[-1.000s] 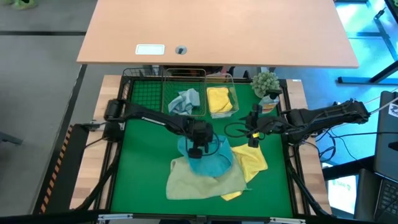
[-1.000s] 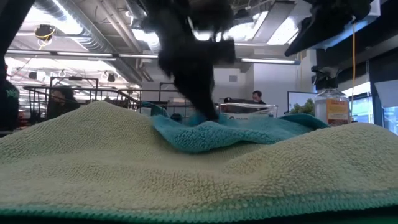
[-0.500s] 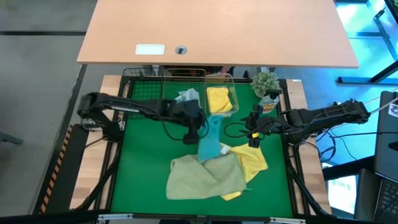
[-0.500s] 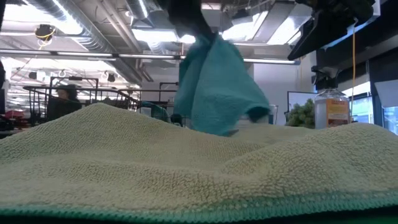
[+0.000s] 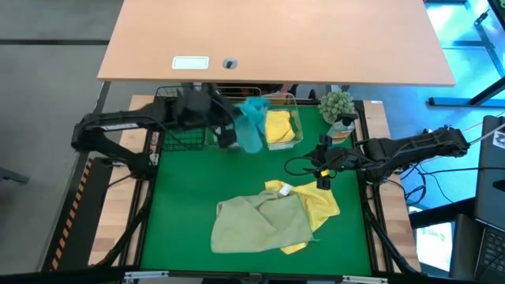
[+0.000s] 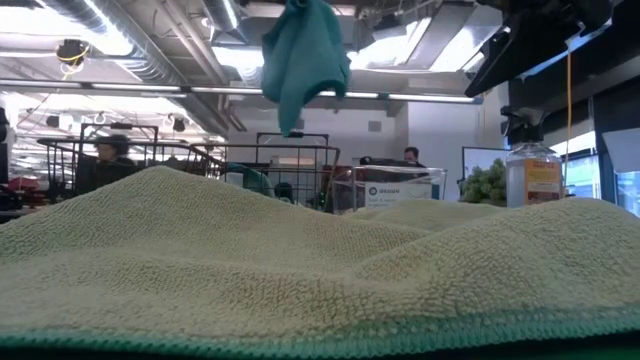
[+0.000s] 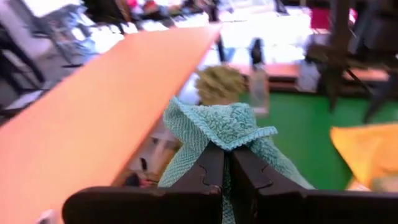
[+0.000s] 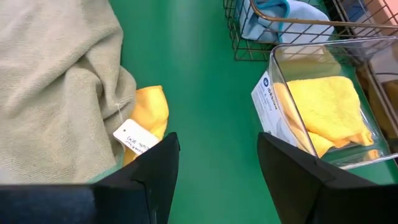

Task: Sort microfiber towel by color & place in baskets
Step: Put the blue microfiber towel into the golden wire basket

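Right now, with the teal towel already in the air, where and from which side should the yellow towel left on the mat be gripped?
Probably at the yellow towel's exposed part, coming from above on the right arm's side. The beige towel covers its other side, so a pinch there would catch both. The right gripper hangs open nearby, while the left gripper holds the teal towel.

a small potted green plant stands right of centre in the upper half of the high view, with a spray bottle just beside it. a tan desk fills the top, bearing a white label. a green mat covers the centre.
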You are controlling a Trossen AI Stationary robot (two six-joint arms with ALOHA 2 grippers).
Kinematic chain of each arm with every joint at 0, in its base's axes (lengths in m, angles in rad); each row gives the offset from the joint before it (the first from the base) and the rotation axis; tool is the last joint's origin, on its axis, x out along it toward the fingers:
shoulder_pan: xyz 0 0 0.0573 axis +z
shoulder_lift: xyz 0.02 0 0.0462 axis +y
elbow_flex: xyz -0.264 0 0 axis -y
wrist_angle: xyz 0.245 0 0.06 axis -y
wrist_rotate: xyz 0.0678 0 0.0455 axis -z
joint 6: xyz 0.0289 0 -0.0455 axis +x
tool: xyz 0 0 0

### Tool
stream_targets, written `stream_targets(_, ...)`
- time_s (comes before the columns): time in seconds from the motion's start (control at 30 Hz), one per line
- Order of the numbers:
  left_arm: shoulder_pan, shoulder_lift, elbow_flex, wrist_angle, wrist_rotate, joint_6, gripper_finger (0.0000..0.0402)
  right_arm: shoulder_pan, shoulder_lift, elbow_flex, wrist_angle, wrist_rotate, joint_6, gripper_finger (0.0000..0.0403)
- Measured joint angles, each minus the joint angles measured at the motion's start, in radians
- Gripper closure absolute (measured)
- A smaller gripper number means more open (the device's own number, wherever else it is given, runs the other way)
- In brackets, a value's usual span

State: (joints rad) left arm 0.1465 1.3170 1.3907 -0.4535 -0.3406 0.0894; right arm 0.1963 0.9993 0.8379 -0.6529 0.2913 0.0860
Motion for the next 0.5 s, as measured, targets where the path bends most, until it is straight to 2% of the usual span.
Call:
stream_targets(0.27,0.139,-0.056,0.001,-0.003,-0.011,0.001,0.0401,0.0,0.0,0.0,0.0,0.0,0.0,0.0187)
stream_targets(0.5,0.254,-0.005,0.001,-0.109,0.035,-0.009,0.0401,0.0,0.0,0.0,0.0,0.0,0.0,0.0187)
